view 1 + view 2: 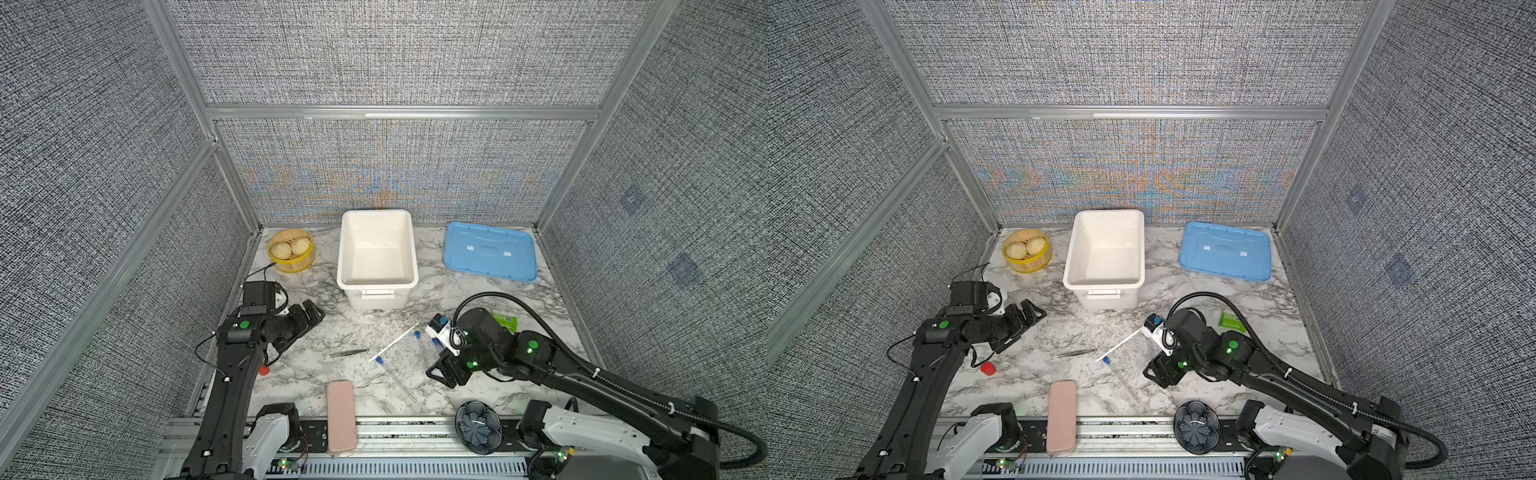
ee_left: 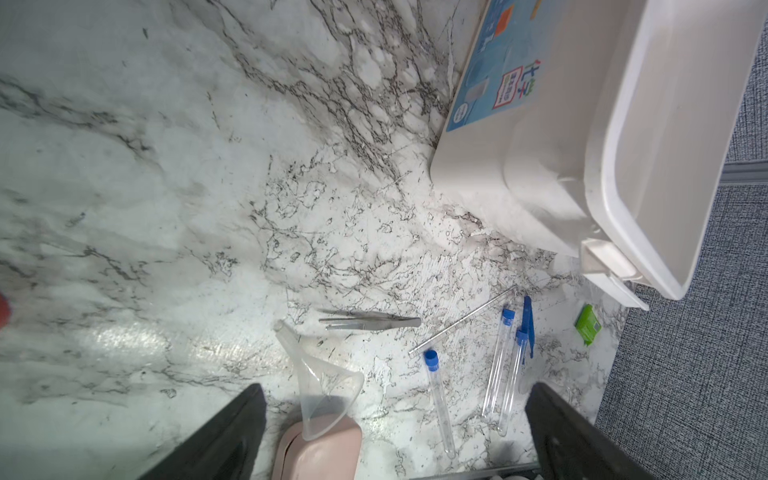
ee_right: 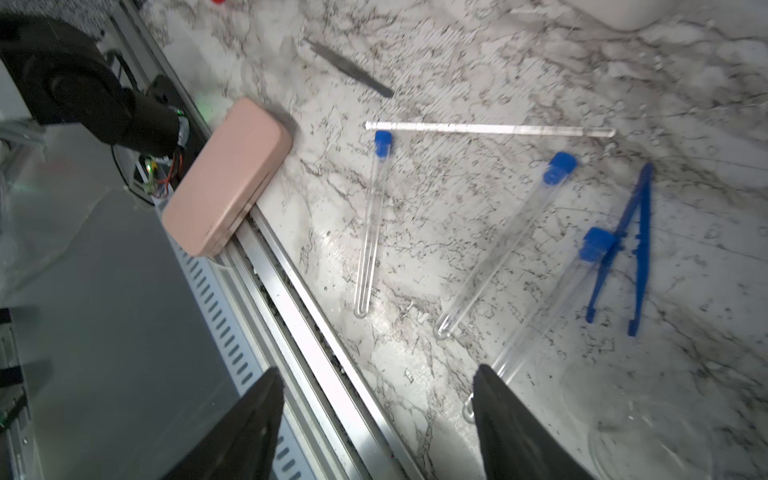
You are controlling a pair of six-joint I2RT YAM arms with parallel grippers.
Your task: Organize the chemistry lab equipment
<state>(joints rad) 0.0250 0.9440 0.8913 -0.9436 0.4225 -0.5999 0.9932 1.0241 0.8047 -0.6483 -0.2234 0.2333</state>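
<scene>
Jaws spread wide on the left gripper [image 2: 395,388], nothing between. Partway apart on the right gripper [image 3: 378,370], also empty, one finger just beside the closed end of the nearest tube. Probably lining up for a pick, though hard to say of which tube.

Three blue-capped tubes [image 3: 505,249] lying flat in front of the white bin [image 1: 376,286], toward its right. Blue tweezers [image 3: 642,249] against the outermost tube's cap, as far as can be told. White rod [image 3: 490,129] past the caps, nearer the bin. Grey metal tweezers [image 3: 353,68] off to the bin's front-left. Clear funnel [image 2: 328,382] with its wide mouth over the end of the pink case [image 1: 340,415], well in front of the bin. No tube rack to be made out.

All loose and flat — likely laid out for sorting. Bin uncovered and empty, blue lid [image 1: 490,253] set aside to its right, so seemingly meant to take the kit. Left arm held back at the bin's front-left, presumably to leave room.

Glossy marble-patterned table [image 1: 299,374]. Yellow steamer basket [image 1: 291,264] left of the bin, green packet [image 1: 505,322] to its front-right. Grey woven panels in aluminium framing on three sides.
</scene>
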